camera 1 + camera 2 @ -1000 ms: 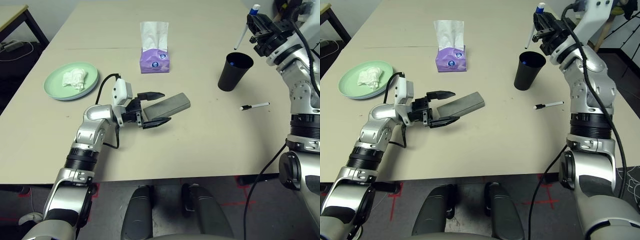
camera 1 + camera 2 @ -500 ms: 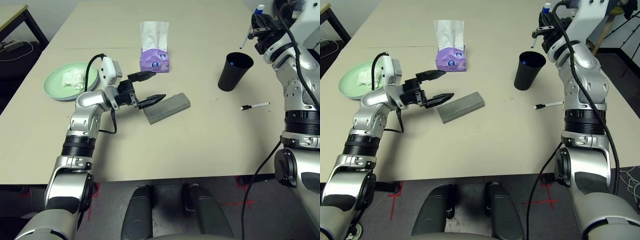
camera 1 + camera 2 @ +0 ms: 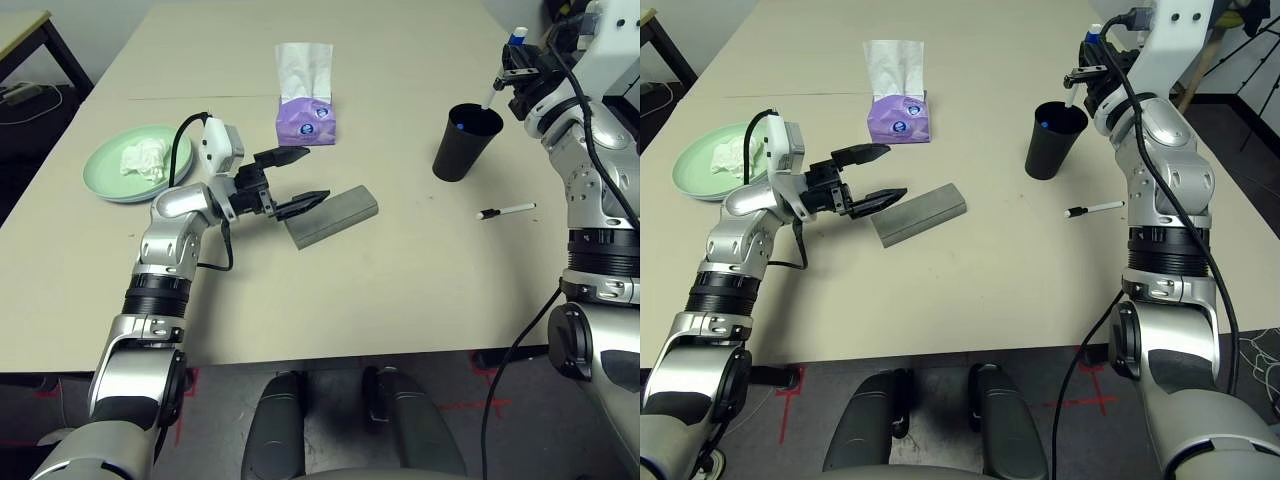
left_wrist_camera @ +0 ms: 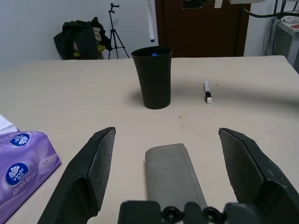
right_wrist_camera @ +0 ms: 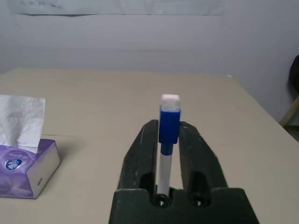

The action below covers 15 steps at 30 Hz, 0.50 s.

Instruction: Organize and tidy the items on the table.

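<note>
A grey oblong glasses case (image 3: 332, 217) lies aslant on the large light beige table (image 3: 330, 310), toward its near edge and left of the middle. Just beside it, the left gripper (image 3: 290, 182) has its two black fingers spread wide, nothing between them. At much the same depth, toward the right edge, lies a slim white marker with a black cap (image 3: 507, 211). By the left edge, a pale green round plate (image 3: 105, 178), on a pale blue one (image 3: 125, 201), carries a crumpled white tissue (image 3: 146, 158). Farther in, toward the right edge, stands a black cup (image 3: 463, 150), something blue inside; above its mouth, the right gripper (image 5: 169, 123) has its fingers slightly apart around an upright white-and-blue pen (image 5: 169, 126). Beyond the case sits a purple tissue box (image 3: 306, 122).
</note>
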Each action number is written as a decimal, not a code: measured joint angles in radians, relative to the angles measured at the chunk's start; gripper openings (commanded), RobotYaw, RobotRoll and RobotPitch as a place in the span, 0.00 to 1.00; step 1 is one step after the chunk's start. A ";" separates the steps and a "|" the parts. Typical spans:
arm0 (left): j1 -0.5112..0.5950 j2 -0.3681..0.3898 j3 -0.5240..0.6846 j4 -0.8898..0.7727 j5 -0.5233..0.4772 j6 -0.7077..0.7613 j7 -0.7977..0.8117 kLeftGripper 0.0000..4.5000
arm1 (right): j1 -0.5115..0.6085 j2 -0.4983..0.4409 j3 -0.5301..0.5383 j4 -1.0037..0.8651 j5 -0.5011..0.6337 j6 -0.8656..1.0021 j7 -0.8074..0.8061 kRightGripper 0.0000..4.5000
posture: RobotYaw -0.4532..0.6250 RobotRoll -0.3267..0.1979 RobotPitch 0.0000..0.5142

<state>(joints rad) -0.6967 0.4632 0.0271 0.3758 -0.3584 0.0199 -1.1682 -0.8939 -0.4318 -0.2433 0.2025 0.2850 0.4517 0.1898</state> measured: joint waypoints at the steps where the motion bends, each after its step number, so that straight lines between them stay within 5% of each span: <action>1: 0.000 0.000 0.000 0.000 0.000 0.001 0.000 1.00 | 0.000 0.000 0.000 0.000 0.000 0.000 0.000 0.59 | 0.45 0.62 0.30; 6: 0.002 0.000 0.000 0.000 0.000 0.005 0.001 1.00 | 0.002 -0.001 0.000 0.000 -0.002 0.004 0.003 0.99 | 0.45 0.62 0.30; 10: 0.004 -0.002 0.002 -0.002 -0.004 0.012 0.005 1.00 | 0.002 -0.012 0.004 0.001 0.001 -0.002 0.045 0.99 | 0.45 0.62 0.31; 15: 0.011 -0.012 0.011 -0.015 -0.017 0.032 0.022 1.00 | 0.000 -0.094 0.060 0.002 0.043 -0.050 0.322 0.99 | 0.46 0.62 0.32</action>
<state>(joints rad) -0.6861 0.4516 0.0378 0.3604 -0.3758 0.0517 -1.1465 -0.8942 -0.5260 -0.1829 0.2045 0.3276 0.4014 0.5116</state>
